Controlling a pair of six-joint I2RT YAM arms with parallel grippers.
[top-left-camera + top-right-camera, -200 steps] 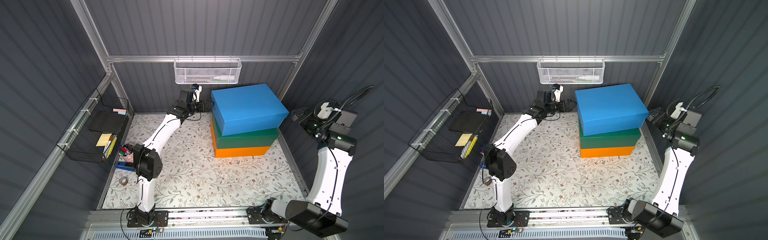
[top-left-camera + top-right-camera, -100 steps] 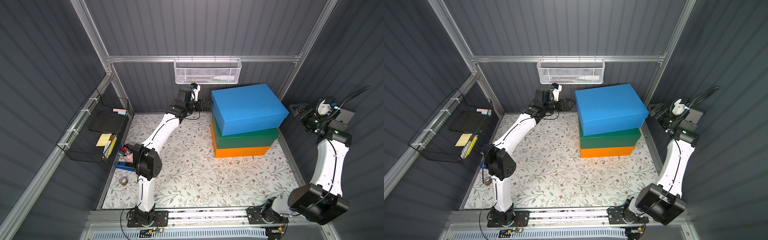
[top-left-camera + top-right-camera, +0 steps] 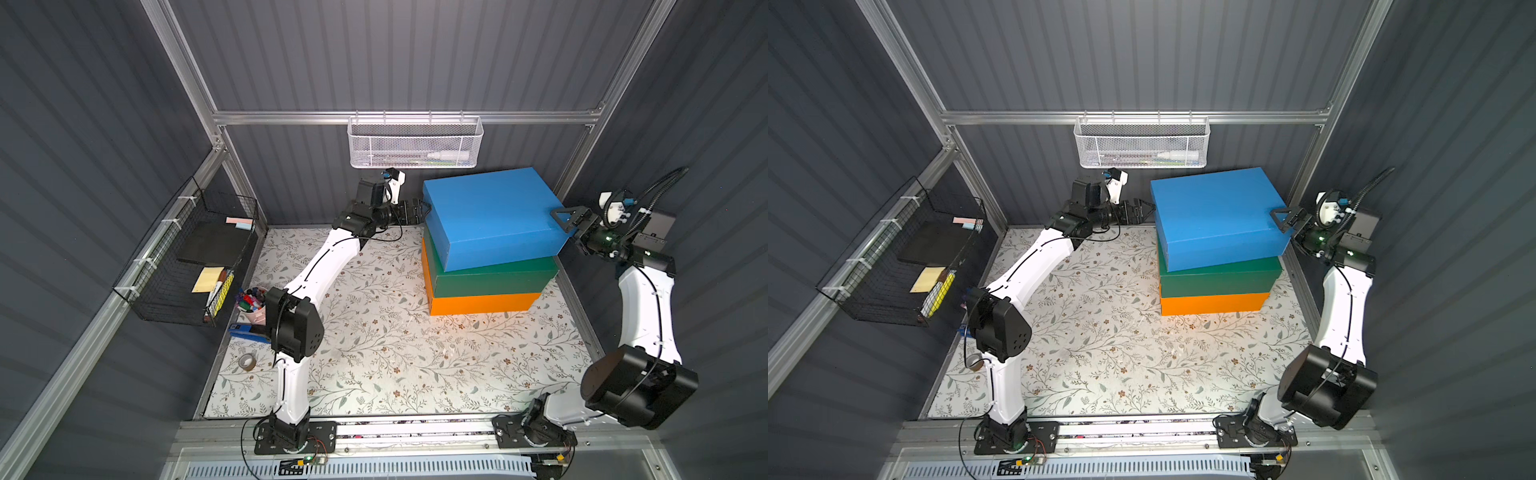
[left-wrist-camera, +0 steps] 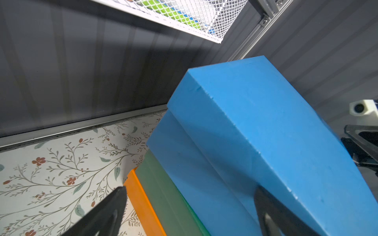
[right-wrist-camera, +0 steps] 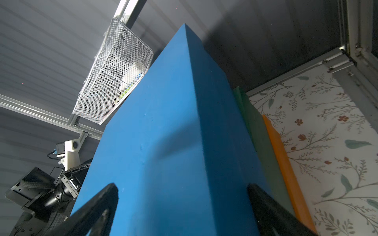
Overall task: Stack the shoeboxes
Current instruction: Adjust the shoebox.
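Left arm (image 3: 328, 266): reaches from its near base to the far wall, elbow raised, forearm angled right. Left gripper (image 3: 417, 210): level, pointing right, jaws spread wide. Right arm (image 3: 646, 307): at the right side, upper link near upright, wrist bent left. Right gripper (image 3: 567, 226): pointing left, jaws spread wide.

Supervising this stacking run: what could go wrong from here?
The blue box sits twisted on the green box, overhanging it, so a push may slide it off. The right claw, open, straddles the blue box's corner and might drag it sideways. The left claw, open at the opposite end, could shove the whole stack.
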